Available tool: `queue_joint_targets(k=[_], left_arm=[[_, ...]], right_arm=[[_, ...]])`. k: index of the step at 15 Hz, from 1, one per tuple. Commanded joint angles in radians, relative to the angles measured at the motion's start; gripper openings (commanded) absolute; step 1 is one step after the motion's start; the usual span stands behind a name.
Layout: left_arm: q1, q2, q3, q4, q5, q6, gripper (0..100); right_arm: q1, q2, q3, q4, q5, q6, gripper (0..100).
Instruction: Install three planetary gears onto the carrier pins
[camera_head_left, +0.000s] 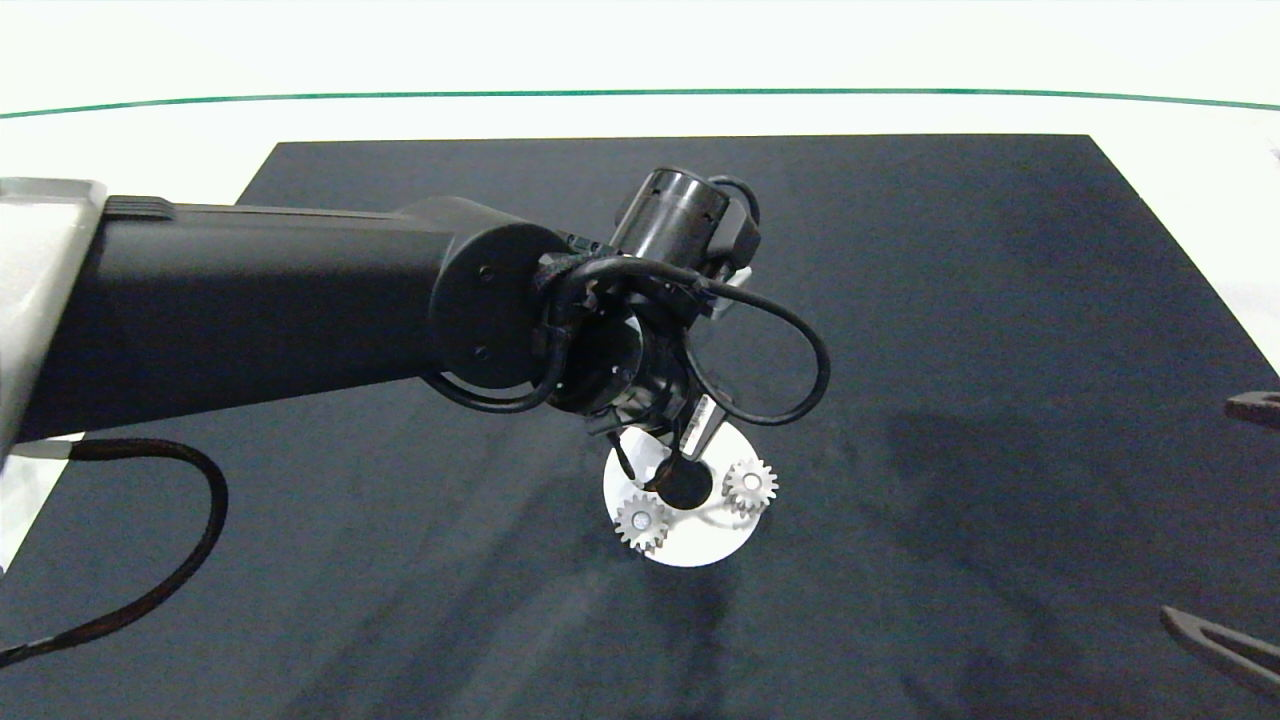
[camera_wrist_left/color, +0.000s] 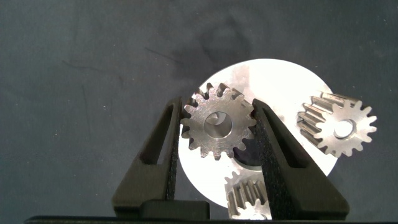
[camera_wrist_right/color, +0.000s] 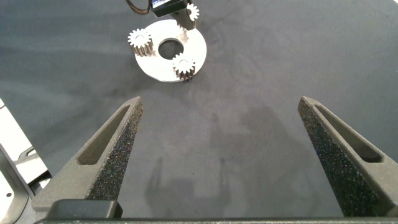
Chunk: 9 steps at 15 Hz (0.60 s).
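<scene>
A white carrier disc (camera_head_left: 690, 548) lies on the black mat, and it also shows in the wrist views as the disc (camera_wrist_left/color: 273, 81) and the disc (camera_wrist_right/color: 155, 65). Two planetary gears (camera_head_left: 643, 522) (camera_head_left: 750, 485) sit on it, and a white carrier pin (camera_wrist_left/color: 344, 129) shows in one bore. My left gripper (camera_head_left: 672, 462) hangs over the disc's far rim. In its own view the left gripper (camera_wrist_left/color: 217, 109) is shut on a third gear (camera_wrist_left/color: 217, 122). I cannot tell whether that gear (camera_wrist_right/color: 189, 11) is seated. My right gripper (camera_wrist_right/color: 221, 155) is open, off to the right.
The black mat (camera_head_left: 1000, 300) covers most of the white table (camera_head_left: 1180, 130), which has a green line along its far side. The left arm's black cable (camera_head_left: 800, 350) loops above the disc. The right gripper's fingers (camera_head_left: 1225, 640) show at the right edge.
</scene>
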Motion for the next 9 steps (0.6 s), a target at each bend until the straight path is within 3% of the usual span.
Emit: queue_joint_targets(k=[1, 9], left_arm=[[0.001, 0.0, -0.004, 0.002, 0.003, 0.003, 19], [-0.002, -0.005, 0.001, 0.003, 0.003, -0.009, 19]], right_arm=[[0.001, 0.001, 0.0, 0.0, 0.0, -0.003, 100], [0.01, -0.002, 0.0, 0.0, 0.0, -0.003, 100]])
